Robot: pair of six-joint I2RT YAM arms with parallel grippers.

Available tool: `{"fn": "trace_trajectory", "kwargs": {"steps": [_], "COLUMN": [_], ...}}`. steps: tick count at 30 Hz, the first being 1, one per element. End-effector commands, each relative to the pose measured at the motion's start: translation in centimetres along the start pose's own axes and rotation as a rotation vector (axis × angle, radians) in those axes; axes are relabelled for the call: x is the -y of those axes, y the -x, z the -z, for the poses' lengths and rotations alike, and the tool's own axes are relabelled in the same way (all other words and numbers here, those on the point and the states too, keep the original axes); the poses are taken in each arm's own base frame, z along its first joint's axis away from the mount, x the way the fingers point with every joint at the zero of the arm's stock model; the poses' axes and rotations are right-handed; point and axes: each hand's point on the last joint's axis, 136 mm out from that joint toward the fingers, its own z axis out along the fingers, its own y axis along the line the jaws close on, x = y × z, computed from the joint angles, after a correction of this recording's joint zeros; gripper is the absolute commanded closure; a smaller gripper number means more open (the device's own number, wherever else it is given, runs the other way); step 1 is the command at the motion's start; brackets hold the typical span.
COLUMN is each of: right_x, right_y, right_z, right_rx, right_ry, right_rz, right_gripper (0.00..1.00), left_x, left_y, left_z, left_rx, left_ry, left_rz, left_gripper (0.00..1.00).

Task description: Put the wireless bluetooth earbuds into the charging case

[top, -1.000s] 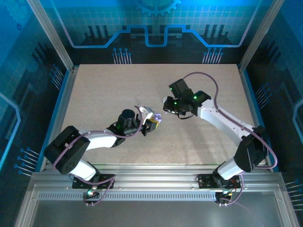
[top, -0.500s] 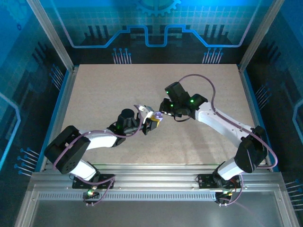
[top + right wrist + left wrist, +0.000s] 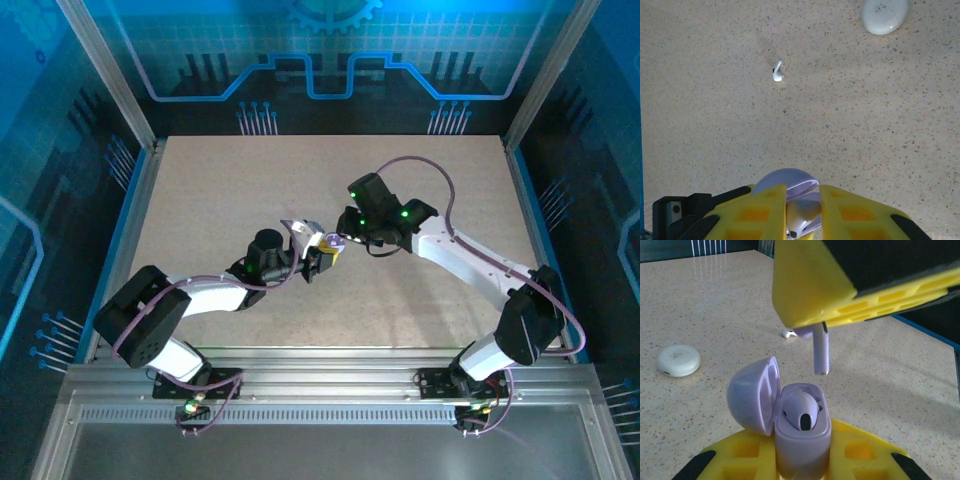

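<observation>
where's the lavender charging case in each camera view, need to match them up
Top external: the lavender charging case is mid-table, where the two arms meet.
Left wrist: the case is at bottom centre, its lid open to the left, just below the hanging lavender earbud.
Right wrist: the case is at bottom centre, its lid peeking above the yellow jaws.
Shared landmark: the white earbud lying loose, seen in the left wrist and right wrist views.

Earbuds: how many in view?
3: seated earbud in the open case, held earbud in the right end effector above it, white earbud on the table. More may be hidden.
</observation>
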Motion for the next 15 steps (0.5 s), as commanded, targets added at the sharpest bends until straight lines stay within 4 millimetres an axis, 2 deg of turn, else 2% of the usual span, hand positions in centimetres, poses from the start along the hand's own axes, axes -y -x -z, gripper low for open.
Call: {"fn": "trace_trajectory", "kwargs": {"steps": [1, 15], "right_x": [-0.12, -0.18], "right_y": [-0.37, -0.77], "right_z": [-0.69, -1.27], "right_rx": [0.011, 0.005], "right_ry": [-0.008, -0.003], "right_rz": [0.003, 0.002], "right_gripper": [0.79, 0.79], "left_x": [0.94, 0.99], "left_y": [2.49, 3.36], "left_z": [-0.10, -0.02], "left_rx": [0.071, 0.102], "left_ry": [-0.037, -0.035], "left_rz": [-0.012, -0.011], "left_gripper": [0.87, 0.87]}}
